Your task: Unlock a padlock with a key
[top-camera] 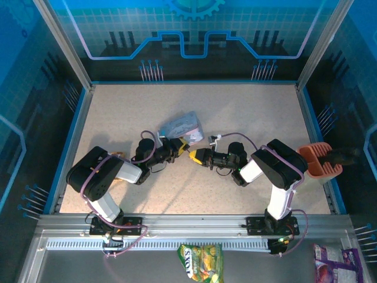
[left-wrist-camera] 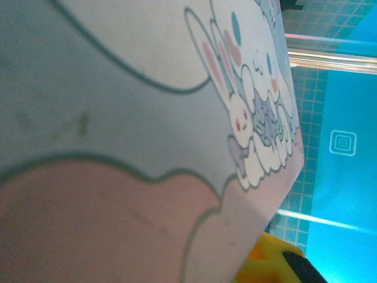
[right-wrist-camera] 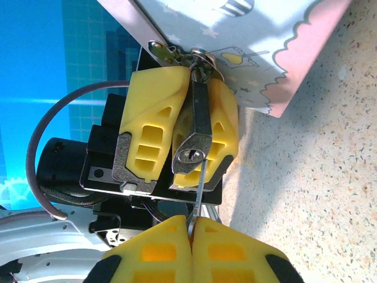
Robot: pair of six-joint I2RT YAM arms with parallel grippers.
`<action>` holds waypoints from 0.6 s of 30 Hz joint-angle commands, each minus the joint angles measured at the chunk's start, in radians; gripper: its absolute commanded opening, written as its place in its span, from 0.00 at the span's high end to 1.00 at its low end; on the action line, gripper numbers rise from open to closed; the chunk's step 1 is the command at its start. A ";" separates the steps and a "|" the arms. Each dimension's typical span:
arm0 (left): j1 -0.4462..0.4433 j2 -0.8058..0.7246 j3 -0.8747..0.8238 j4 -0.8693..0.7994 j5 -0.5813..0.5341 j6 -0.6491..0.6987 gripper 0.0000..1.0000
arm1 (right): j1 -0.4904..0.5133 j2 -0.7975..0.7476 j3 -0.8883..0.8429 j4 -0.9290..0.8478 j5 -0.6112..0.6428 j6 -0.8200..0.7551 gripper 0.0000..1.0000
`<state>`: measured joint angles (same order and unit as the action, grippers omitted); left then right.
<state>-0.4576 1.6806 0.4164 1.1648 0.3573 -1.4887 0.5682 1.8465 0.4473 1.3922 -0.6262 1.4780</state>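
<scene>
Near the middle of the table (top-camera: pixel 253 112), the left gripper (right-wrist-camera: pixel 197 88) is almost closed, its yellow fingers (right-wrist-camera: pixel 150 112) clamped on either side of the padlock (right-wrist-camera: pixel 193 132), whose shackle reaches the clasp on the edge of the pale blue tin (right-wrist-camera: pixel 265 35). The right gripper (right-wrist-camera: pixel 191 221) is pinched fully closed on the key (right-wrist-camera: pixel 199 188), a thin sliver whose tip is at the padlock's keyhole face.

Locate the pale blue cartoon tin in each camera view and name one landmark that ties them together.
Top external: the tin lies mid-table, just beyond the left claw.
Left wrist: the tin spans most of the picture, left to centre.
Right wrist: the tin runs along the top right, with the padlock at its hasp.
Shared landmark: the left claw's yellow fingers, next to the tin.
</scene>
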 commanded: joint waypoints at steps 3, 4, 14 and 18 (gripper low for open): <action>-0.010 0.022 -0.016 0.131 0.046 -0.028 0.99 | -0.018 -0.032 0.016 0.034 -0.019 0.004 1.00; -0.010 0.025 -0.017 0.134 0.048 -0.030 0.99 | -0.019 -0.030 0.014 0.033 -0.020 0.004 1.00; 0.017 0.033 -0.015 0.104 0.095 0.009 0.99 | -0.022 -0.040 -0.010 0.034 -0.026 -0.008 1.00; 0.025 0.033 -0.014 0.089 0.112 0.024 0.99 | -0.025 -0.040 -0.028 0.034 -0.029 -0.015 1.00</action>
<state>-0.4408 1.7027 0.4088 1.2091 0.4171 -1.4860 0.5613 1.8374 0.4355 1.3891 -0.6476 1.4776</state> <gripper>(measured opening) 0.138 0.047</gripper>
